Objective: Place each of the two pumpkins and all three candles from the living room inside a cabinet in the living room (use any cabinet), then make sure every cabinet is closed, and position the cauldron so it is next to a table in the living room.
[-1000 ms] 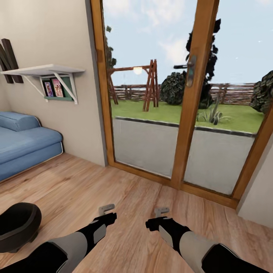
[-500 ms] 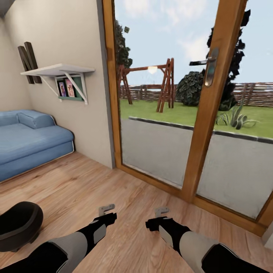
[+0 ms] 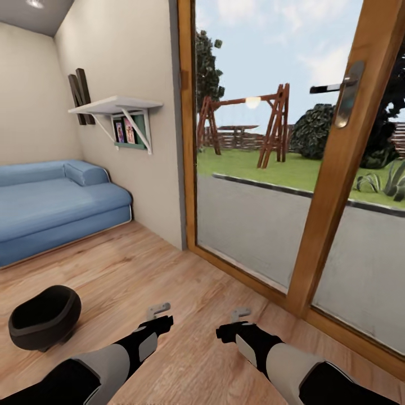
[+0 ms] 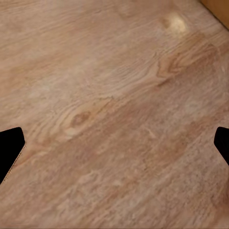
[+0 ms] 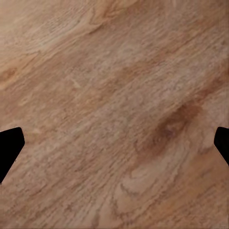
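Note:
The cauldron [image 3: 44, 318], a round glossy black pot, stands upright on the wooden floor at the lower left, left of my left arm and apart from it. My left gripper [image 3: 159, 308] hangs open over bare floorboards, and in the left wrist view its fingertips [image 4: 10, 150] sit far apart with nothing between them. My right gripper [image 3: 241, 311] is open too, with its fingertips [image 5: 9, 148] wide apart over bare wood. The pumpkins, candles, cabinet and table are out of view.
A blue sofa [image 3: 53, 205] stands along the left wall under a white wall shelf [image 3: 115, 107]. A wood-framed glass door [image 3: 332, 169] with a metal handle fills the right side, close ahead. Open wooden floor [image 3: 146, 270] lies between the sofa and the door.
The camera has turned to the left, so the door slid rightward in the picture and the cauldron and sofa came further into view. Both arms hold the same pose.

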Controlling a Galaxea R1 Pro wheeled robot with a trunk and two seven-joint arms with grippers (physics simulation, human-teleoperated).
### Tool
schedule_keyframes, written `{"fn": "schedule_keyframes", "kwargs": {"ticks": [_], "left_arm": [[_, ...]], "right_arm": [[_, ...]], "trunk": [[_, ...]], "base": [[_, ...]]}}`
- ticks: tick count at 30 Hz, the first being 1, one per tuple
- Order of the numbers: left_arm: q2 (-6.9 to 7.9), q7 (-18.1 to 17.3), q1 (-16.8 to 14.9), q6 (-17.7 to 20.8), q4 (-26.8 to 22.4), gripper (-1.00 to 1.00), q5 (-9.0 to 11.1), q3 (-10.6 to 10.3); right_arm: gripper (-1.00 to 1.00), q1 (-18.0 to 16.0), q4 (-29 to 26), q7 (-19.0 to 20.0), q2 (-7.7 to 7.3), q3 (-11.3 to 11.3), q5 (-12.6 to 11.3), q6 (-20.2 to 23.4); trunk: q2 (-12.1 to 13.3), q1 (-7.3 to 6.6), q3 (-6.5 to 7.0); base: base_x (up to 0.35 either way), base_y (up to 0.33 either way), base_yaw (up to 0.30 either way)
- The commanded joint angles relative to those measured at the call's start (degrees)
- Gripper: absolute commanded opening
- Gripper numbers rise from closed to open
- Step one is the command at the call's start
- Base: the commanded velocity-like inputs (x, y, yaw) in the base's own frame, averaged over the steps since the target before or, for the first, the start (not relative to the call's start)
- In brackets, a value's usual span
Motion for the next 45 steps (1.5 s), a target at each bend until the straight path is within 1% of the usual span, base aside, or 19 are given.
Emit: {"fn": "schedule_keyframes", "kwargs": {"ticks": [1,18,35,45], "left_arm": [[-0.04,0.18,-0.04,-0.17,0.06,1.0,0.35,-0.47],[0.0,0.18,-0.05,-0.17,0.06,1.0,0.35,-0.47],[-0.07,0.18,-0.04,-0.17,0.08,1.0,0.35,-0.47],[-0.08,0.18,-0.07,-0.17,0.1,1.0,0.35,-0.47]], "right_arm": [[1.0,-0.02,-0.08,-0.33,0.0,0.48,-0.51,0.27],[1.0,-0.02,-0.08,-0.41,0.0,0.48,-0.56,0.27],[1.0,-0.02,-0.08,-0.41,0.0,0.48,-0.53,0.27],[1.0,-0.02,-0.08,-0.41,0.0,0.48,-0.52,0.27]], "trunk": [[-0.02,-0.01,-0.06],[-0.02,-0.01,-0.06],[-0.02,-0.01,-0.06],[-0.02,-0.01,-0.06]], "base": [[0.004,-0.082,0.291],[0.019,-0.067,0.291],[0.296,-0.117,0.292],[0.299,-0.186,0.292]]}}
